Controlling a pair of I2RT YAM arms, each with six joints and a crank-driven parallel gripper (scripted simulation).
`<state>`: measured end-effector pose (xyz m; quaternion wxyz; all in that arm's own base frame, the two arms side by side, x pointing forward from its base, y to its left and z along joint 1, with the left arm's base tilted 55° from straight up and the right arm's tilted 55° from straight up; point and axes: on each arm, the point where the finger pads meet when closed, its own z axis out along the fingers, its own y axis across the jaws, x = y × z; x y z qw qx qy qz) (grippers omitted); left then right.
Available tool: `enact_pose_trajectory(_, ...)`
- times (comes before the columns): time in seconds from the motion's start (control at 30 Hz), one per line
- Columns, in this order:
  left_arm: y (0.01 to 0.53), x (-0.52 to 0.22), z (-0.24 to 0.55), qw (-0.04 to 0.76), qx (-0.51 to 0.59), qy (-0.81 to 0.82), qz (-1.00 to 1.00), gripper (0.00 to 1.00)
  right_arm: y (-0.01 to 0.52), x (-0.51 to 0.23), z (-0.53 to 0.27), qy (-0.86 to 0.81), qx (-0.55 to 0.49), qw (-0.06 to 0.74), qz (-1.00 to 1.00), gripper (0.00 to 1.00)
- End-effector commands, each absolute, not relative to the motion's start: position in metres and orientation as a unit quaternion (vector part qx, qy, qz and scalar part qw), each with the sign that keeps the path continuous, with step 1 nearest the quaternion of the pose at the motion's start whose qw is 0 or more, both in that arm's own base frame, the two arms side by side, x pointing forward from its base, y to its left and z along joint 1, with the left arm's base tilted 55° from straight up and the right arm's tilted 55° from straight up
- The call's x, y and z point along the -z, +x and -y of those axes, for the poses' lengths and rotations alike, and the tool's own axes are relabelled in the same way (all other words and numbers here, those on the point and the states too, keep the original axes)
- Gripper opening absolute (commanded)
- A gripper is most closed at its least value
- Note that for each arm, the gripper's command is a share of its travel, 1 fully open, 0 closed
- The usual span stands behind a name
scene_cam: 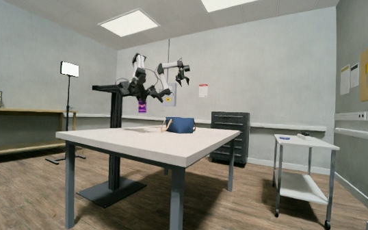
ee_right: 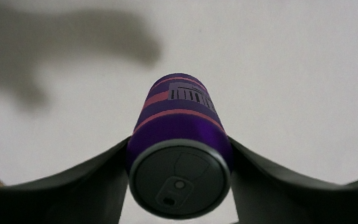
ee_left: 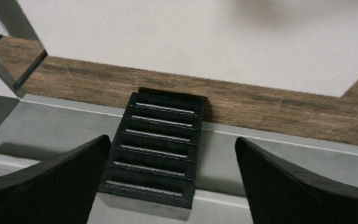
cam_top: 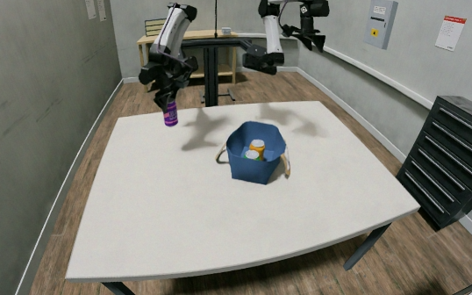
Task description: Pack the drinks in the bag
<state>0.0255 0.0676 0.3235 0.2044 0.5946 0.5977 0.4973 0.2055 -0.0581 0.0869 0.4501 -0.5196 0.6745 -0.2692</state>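
Observation:
The blue canvas bag [cam_top: 250, 170] [scene_cam: 180, 125] stands open on the table with its walls up. An orange can [cam_top: 258, 148] and a green can with a pale top [cam_top: 252, 154] are inside it; their bases are hidden by the near wall. My right gripper is shut on a purple can [cam_top: 171, 115] [scene_cam: 142, 107] [ee_right: 179, 125] and holds it in the air above the back left of the table in the top view, away from the bag. My left gripper [cam_top: 318, 44] [scene_cam: 184, 82] [ee_left: 173, 138] is open and empty, high up behind the table.
The white table [cam_top: 159, 211] [scene_cam: 134, 142] carries the bag. Tan handles [cam_top: 221, 154] [cam_top: 287, 164] hang outside the bag at its two sides. The black post [cam_top: 211, 75] of the arms stands behind the table. A black drawer cabinet [cam_top: 450, 158] [scene_cam: 230, 137] [ee_left: 155, 145] stands beyond the table's side.

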Motion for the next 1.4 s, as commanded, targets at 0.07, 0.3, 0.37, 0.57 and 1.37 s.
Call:
enact_pose_trajectory(0.07,0.013,-0.332,-0.062,0.221,-0.511,0.581,-0.593,1.0,0.214,-0.094,0.056,-0.481,0.315,0.43,-0.696,0.74)
enact_pose_trajectory(0.3,0.013,-0.332,-0.062,0.221,-0.511,0.581,-0.593,1.0,0.221,-0.092,0.041,-0.479,0.317,0.432,-0.695,0.74)
enact_pose_trajectory(0.37,0.013,-0.332,-0.062,0.221,-0.511,0.581,-0.593,1.0,0.223,-0.099,0.037,-0.47,0.326,0.436,-0.695,0.74)
enact_pose_trajectory(0.57,0.013,-0.332,-0.062,0.221,-0.511,0.581,-0.593,1.0,0.234,-0.106,0.013,-0.466,0.326,0.453,-0.687,0.74)
enact_pose_trajectory(1.37,0.013,-0.332,-0.062,0.221,-0.511,0.581,-0.593,1.0,0.235,-0.115,0.004,-0.51,0.299,0.454,-0.667,0.74)
